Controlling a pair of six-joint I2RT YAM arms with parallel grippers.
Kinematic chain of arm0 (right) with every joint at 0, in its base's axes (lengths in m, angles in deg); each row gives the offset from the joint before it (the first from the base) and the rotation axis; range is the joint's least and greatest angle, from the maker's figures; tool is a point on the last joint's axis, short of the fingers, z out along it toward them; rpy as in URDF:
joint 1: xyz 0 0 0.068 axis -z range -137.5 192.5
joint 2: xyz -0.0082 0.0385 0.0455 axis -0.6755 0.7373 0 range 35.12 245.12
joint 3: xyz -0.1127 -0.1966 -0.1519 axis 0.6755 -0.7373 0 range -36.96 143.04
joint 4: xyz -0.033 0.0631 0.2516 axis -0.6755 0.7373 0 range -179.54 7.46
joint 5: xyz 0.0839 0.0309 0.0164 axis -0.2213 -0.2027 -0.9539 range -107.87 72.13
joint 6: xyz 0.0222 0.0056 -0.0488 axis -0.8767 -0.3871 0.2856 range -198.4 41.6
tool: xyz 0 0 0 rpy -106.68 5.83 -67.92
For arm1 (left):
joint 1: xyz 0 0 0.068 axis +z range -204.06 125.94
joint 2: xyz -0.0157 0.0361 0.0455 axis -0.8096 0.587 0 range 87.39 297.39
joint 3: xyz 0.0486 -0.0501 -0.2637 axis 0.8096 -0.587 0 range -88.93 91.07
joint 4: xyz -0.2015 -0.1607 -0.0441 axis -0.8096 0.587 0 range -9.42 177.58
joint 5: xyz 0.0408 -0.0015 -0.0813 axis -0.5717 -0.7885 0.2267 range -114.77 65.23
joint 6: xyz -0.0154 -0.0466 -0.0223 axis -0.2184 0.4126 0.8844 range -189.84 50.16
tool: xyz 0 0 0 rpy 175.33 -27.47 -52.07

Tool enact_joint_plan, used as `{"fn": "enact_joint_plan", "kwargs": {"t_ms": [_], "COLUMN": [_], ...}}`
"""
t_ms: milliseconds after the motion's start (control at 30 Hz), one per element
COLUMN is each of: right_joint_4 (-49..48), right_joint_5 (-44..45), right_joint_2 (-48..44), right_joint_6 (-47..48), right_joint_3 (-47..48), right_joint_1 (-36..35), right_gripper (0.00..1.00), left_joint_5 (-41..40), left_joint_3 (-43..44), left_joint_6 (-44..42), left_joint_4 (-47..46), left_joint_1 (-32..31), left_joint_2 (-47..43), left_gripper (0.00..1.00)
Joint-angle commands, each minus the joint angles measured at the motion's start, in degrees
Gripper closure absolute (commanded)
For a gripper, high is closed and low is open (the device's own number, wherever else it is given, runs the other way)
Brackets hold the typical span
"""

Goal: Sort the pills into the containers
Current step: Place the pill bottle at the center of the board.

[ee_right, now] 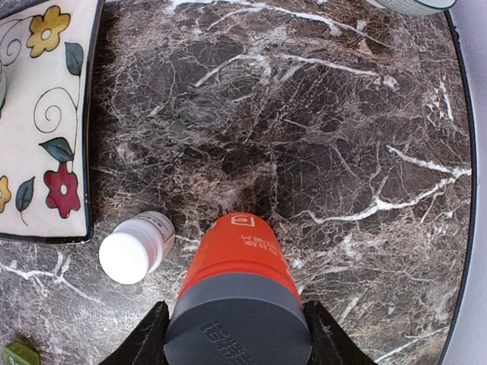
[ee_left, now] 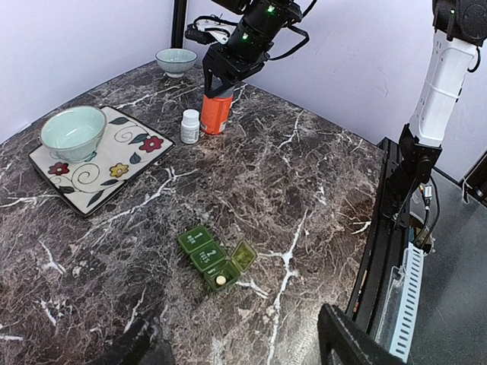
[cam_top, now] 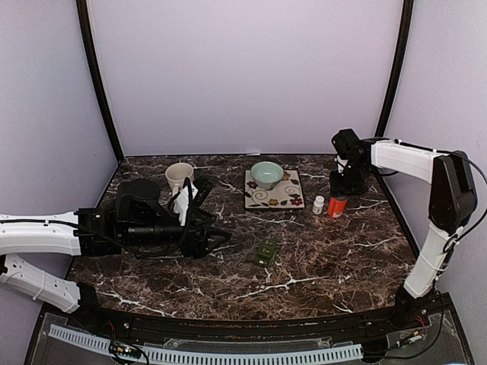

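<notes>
The containers [cam_top: 265, 251] are a dark green strip of three joined boxes [ee_left: 211, 257] lying mid-table. Two lids are down; the end lid is up, and one pale round pill [ee_left: 221, 280] lies inside. My left gripper [cam_top: 219, 237] is raised just left of the strip, jaws open and empty [ee_left: 247, 353]. At the back right, my right gripper [cam_top: 340, 188] is shut on the grey cap of an upright orange bottle [ee_right: 236, 258], a finger on each side [ee_right: 237, 338]. A small white bottle [ee_right: 133, 249] stands just beside it.
A pale green bowl [cam_top: 267, 174] sits on a floral square plate [cam_top: 293, 199] behind the strip. A beige mug [cam_top: 179, 176] stands at the back left, close behind my left arm. A second pale bowl [ee_left: 176, 61] is in the far right corner.
</notes>
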Motion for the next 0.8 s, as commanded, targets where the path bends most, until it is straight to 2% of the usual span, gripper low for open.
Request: {"fn": "enact_joint_plan", "kwargs": {"t_ms": [0,100,267,367,533,767], "right_joint_4": [-0.01,-0.57,-1.03,-1.26,-1.31,-1.16], "right_joint_5": [-0.2,-0.1,-0.09,-0.02,0.39,0.69], "right_joint_2": [0.1,0.32,0.04,-0.63,-1.43,-1.66], "right_joint_6": [0.28,0.02,-0.15,-0.2,-0.12,0.06], "right_joint_3": [1.66,1.17,0.66,0.49,0.85,2.04], "right_joint_1": [0.51,0.51,0.5,0.55,0.46,0.49], "right_gripper": [0.97,0.89,0.62,0.53,0.44,0.36], "left_joint_5": [1.05,1.35,1.46,1.34,1.52,1.7], "left_joint_3": [0.56,0.41,0.23,0.16,0.11,0.22], "left_joint_6": [0.07,0.13,0.16,0.28,0.32,0.2], "left_joint_4": [-0.91,-0.95,-0.78,-0.78,-0.78,-0.78], "left_joint_1": [0.5,0.59,0.67,0.67,0.74,0.76], "left_joint_2": [-0.51,-0.51,-0.85,-0.95,-0.86,-0.68], "left_gripper": [0.3,0.3,0.3,0.3,0.3,0.3]}}
